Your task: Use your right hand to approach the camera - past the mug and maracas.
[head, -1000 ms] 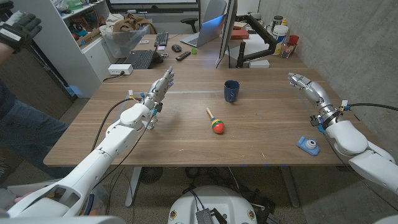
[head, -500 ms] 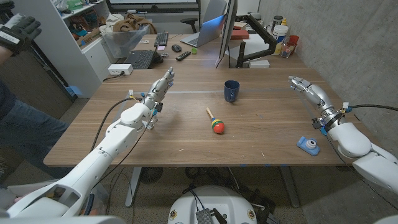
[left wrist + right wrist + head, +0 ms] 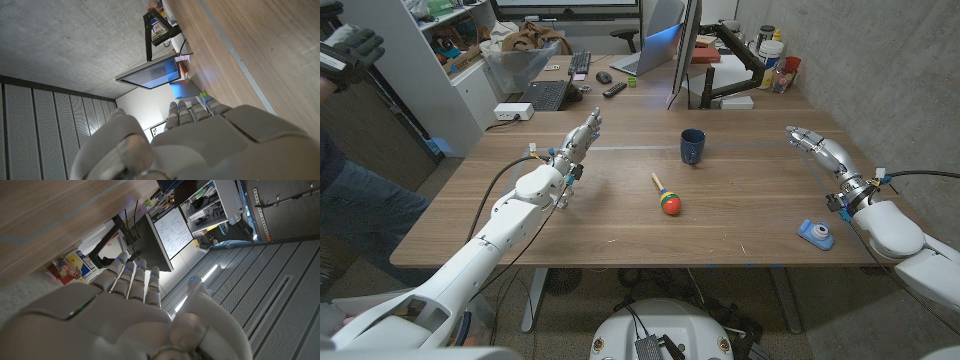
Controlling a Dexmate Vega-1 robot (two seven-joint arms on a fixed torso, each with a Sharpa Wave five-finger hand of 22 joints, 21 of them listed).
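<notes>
A small blue camera (image 3: pixel 816 234) lies near the table's front right edge. The dark blue mug (image 3: pixel 692 146) stands upright at the table's middle back, and the maraca (image 3: pixel 668 196) with its red, yellow and green head lies in front of it. My right hand (image 3: pixel 816 147) is raised over the table's right side, behind the camera and right of the mug, fingers stretched out and holding nothing; its palm shows in the right wrist view (image 3: pixel 135 305). My left hand (image 3: pixel 580 137) stands at the left, fingers straight, empty, its palm (image 3: pixel 200 135) seen in the left wrist view.
A monitor on an arm (image 3: pixel 682 50), a laptop (image 3: pixel 650 55), keyboards (image 3: pixel 544 95) and jars (image 3: pixel 772 55) crowd the table's far side. A person with a gloved hand (image 3: pixel 350 50) stands at the left. A concrete wall (image 3: pixel 880 70) runs along the right.
My right hand has slid a little toward the front right, nearer the camera. The left arm, mug and maraca are as before.
</notes>
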